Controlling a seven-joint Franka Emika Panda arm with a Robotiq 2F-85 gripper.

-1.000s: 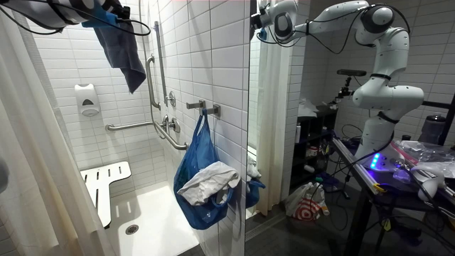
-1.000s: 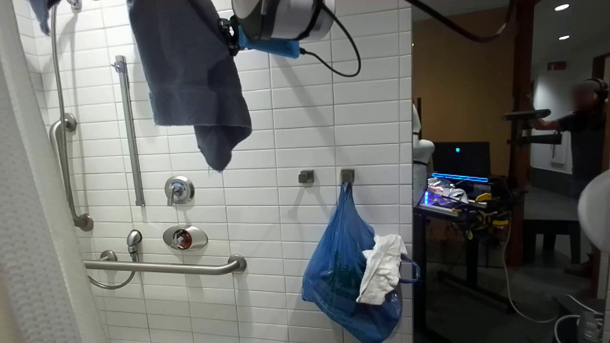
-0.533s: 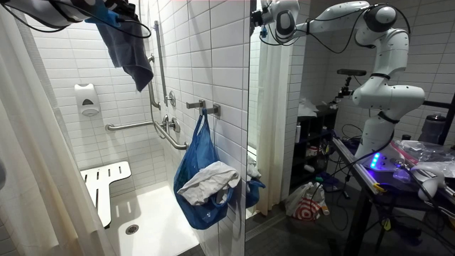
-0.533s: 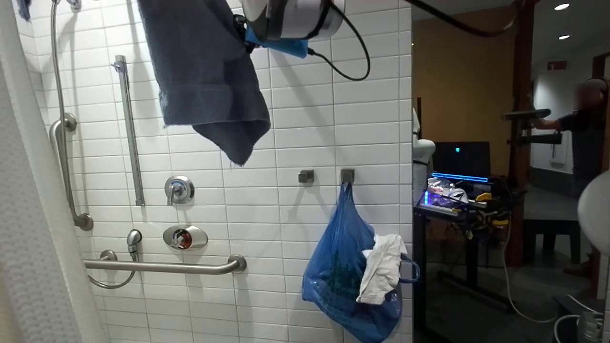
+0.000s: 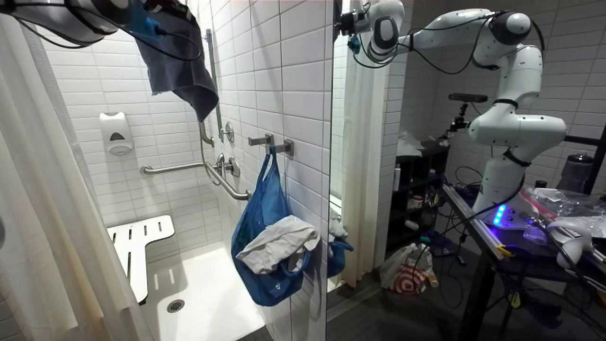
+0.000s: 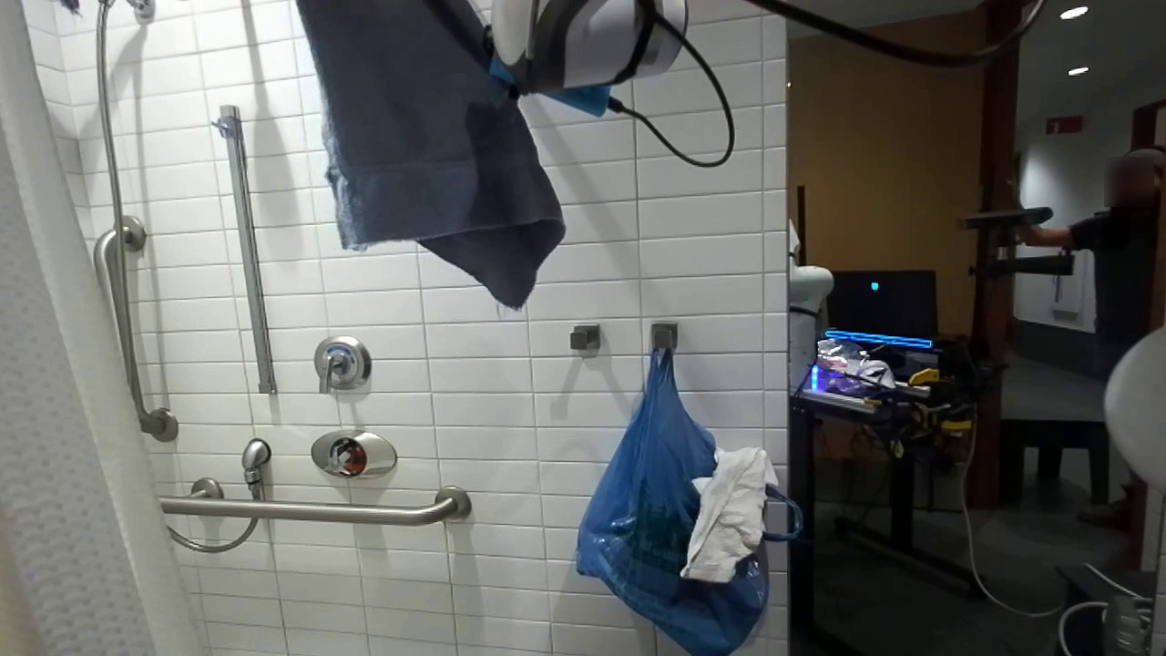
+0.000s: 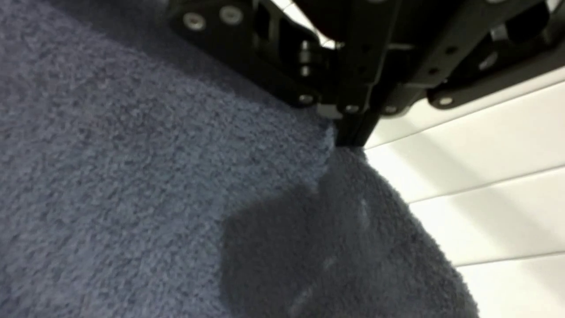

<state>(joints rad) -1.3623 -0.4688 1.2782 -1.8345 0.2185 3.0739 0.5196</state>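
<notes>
Clenching the fuzzy blue-grey cloth towel (image 6: 428, 164) with my pincer (image 7: 351, 140), I see it drape downward, up-left of the bare square metal hook (image 6: 585, 339) in both exterior views.

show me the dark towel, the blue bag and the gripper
Dark towel (image 6: 428, 150), in an exterior view: its hanging middle
Blue bag (image 6: 642, 510), in an exterior view: its bulging side
Gripper (image 7: 352, 140), in the wrist view: between its fingertips

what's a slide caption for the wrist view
Closed black fingers pinch a blue-gray terry towel, white wall tiles behind.
</notes>
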